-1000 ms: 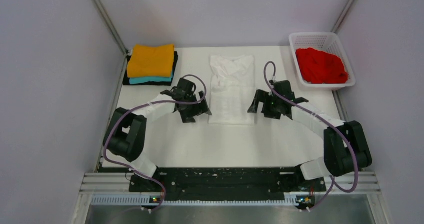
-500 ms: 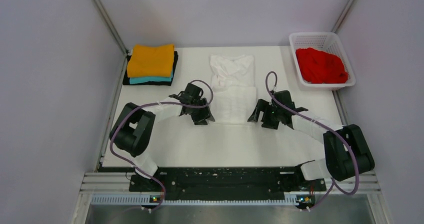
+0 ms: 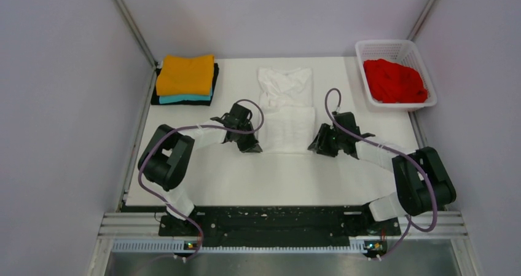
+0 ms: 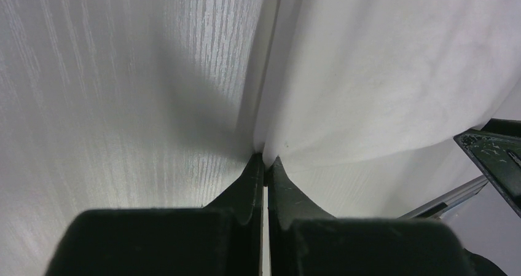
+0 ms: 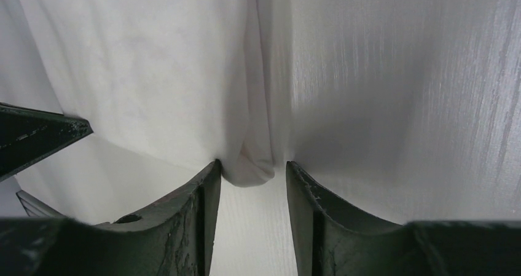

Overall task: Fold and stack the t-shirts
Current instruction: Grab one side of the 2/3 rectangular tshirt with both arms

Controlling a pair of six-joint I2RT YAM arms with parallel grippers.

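At the near hem of the white t-shirt [image 3: 289, 119], mid-table, the left gripper [image 4: 264, 159] is clenched on one corner; the right gripper [image 5: 250, 165] is closing on the other. It should, I judge, close fully before both lift evenly. Farther back, the mesh basket [image 3: 387, 42] holds the red t-shirt [image 3: 393, 80].

the large white cloth t-shirt [image 3: 287, 113] is looking soft and matt; the white table top [image 4: 92, 104] is showing a fine ribbed grain; the white mesh basket [image 3: 393, 48] is looking plastic.
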